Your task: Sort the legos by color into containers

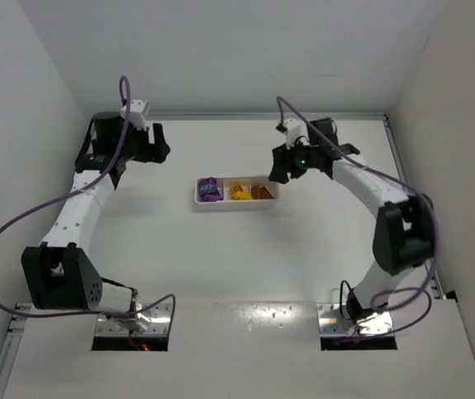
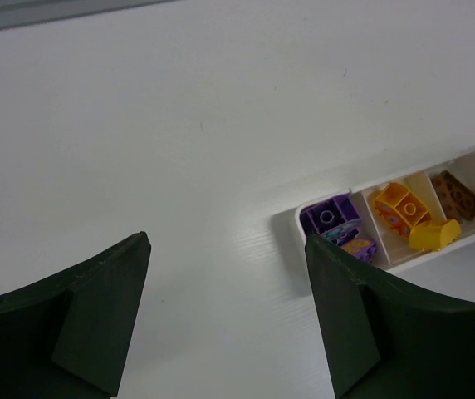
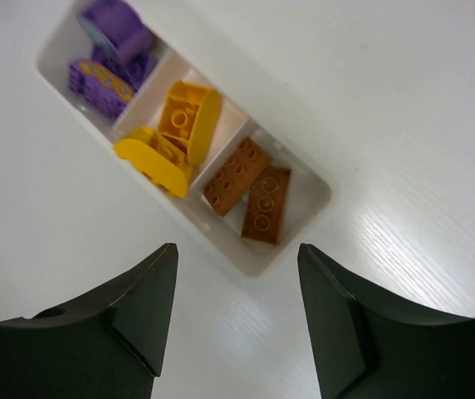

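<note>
right gripper (image 3: 236,258), jaws apart and empty, hangs over the tray's (image 3: 319,193) brown end, frame centre. left gripper (image 2: 227,241) likewise apart, empty. legos (image 3: 189,120) lie sorted in the tray. risk: a low pull-back may clip the rim, spilling legos.

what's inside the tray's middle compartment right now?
The middle compartment holds two yellow legos: one tilted on edge, one curved piece by the near wall. They cover most of the floor, so anything beneath them can't be seen. Either side: purple legos, brown legos.
</note>
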